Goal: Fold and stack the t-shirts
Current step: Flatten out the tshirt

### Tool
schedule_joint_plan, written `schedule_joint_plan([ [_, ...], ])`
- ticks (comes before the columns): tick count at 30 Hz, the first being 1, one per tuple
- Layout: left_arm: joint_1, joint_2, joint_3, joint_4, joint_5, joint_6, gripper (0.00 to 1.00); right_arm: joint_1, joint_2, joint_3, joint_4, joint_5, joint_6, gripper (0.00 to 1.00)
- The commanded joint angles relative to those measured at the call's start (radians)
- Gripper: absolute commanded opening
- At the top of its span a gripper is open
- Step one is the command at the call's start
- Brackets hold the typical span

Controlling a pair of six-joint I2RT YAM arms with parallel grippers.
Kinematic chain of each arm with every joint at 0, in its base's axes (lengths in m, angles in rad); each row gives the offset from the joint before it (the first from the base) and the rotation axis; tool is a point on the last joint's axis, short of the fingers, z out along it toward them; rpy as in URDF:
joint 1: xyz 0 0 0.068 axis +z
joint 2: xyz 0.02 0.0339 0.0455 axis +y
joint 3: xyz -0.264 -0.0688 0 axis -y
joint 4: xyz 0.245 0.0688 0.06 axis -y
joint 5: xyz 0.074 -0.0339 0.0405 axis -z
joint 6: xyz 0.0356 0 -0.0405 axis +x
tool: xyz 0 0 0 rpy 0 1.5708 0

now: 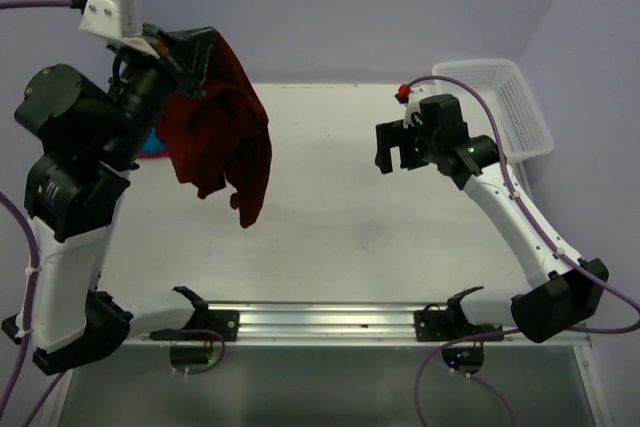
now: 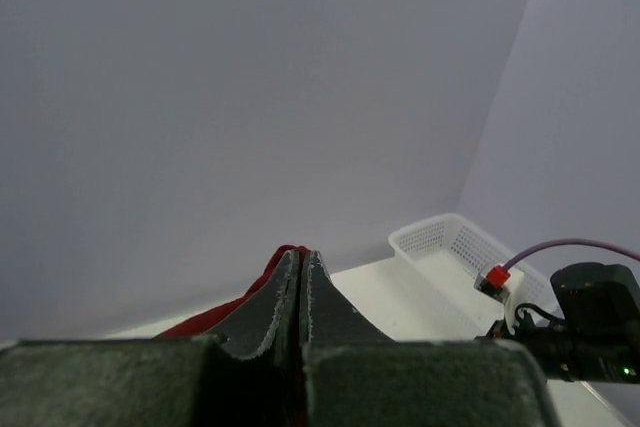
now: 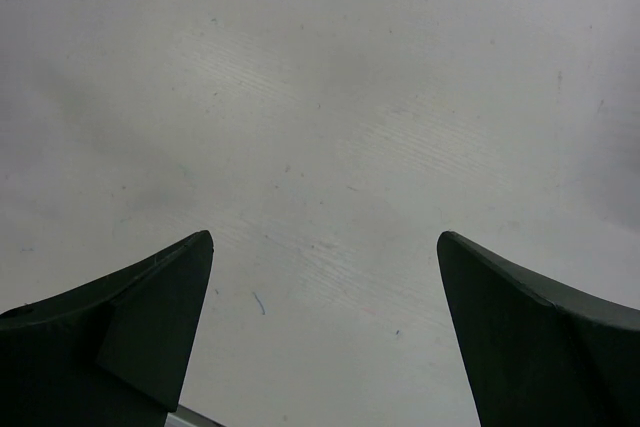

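Lift-and-spread step. Left gripper clamped on the dark maroon cloth t-shirt, which hangs bunched over the white table's left side (hem contact unclear). Right gripper spread wide, empty. Next, likely: right catches a free edge.

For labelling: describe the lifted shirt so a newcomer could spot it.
Start at the white table, then go to the left arm raised over its far left corner. From its shut left gripper hangs the dark maroon t-shirt, crumpled. It is the only cloth held up, unlike the blue scrap low behind the arm.
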Motion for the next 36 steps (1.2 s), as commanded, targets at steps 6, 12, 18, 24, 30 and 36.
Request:
schedule_joint_plan([
  [6,0.002,0.242,0.071,-0.145,0.026,0.012,0.00,0.003,-0.014,-0.010,0.034,0.013,0.002,0.99],
  [12,0.002,0.434,0.250,-0.298,0.208,0.017,0.00,0.003,-0.031,-0.013,0.031,0.026,-0.001,0.99],
  [18,0.004,0.194,-0.071,0.000,0.116,0.003,0.00,0.003,-0.044,-0.025,0.025,0.038,-0.007,0.99],
  [24,0.002,0.219,-0.140,-0.297,0.151,-0.060,0.00,0.003,-0.033,-0.005,0.021,0.033,-0.005,0.99],
  [30,0.000,0.016,-0.747,-0.172,0.226,-0.176,0.00,0.003,-0.014,-0.004,0.028,0.038,0.013,0.99],
  [36,0.000,-0.025,-0.895,-0.124,0.230,-0.224,0.00,0.007,0.050,-0.031,0.114,-0.087,0.080,0.99],
])
